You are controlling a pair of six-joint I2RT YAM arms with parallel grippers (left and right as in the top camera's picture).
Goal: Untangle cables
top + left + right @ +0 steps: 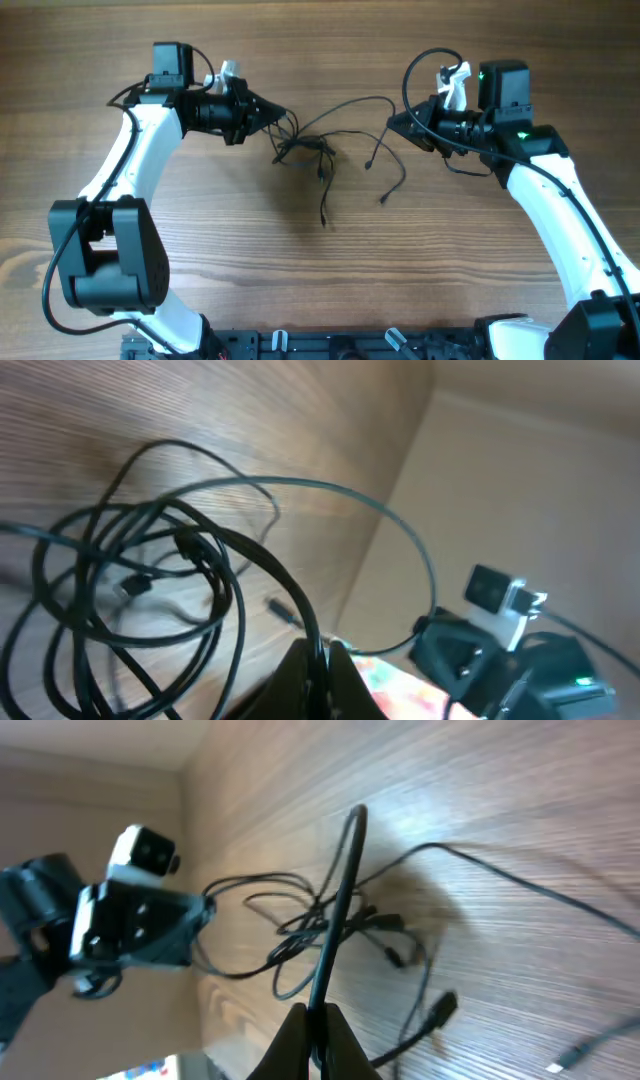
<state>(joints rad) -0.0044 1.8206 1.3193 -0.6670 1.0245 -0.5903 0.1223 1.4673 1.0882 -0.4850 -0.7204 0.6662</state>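
A tangle of thin black cables [310, 152] hangs above the wooden table between the two arms, knotted near the middle, with loose plug ends trailing toward the front. My left gripper [283, 115] is at the knot's left edge, shut on one cable strand [318, 635] that runs up out of its jaws into the loops [130, 560]. My right gripper [392, 125] is at the right of the tangle, shut on another cable [335, 920] that rises from its closed fingers [290, 1040] and arcs over the knot [340, 925].
The wooden table [320, 280] spreads below the tangle. A loose plug end [324, 222] is in front of the knot and another [383, 201] to its right. Each arm's own thicker black cable [420, 62] loops near its wrist.
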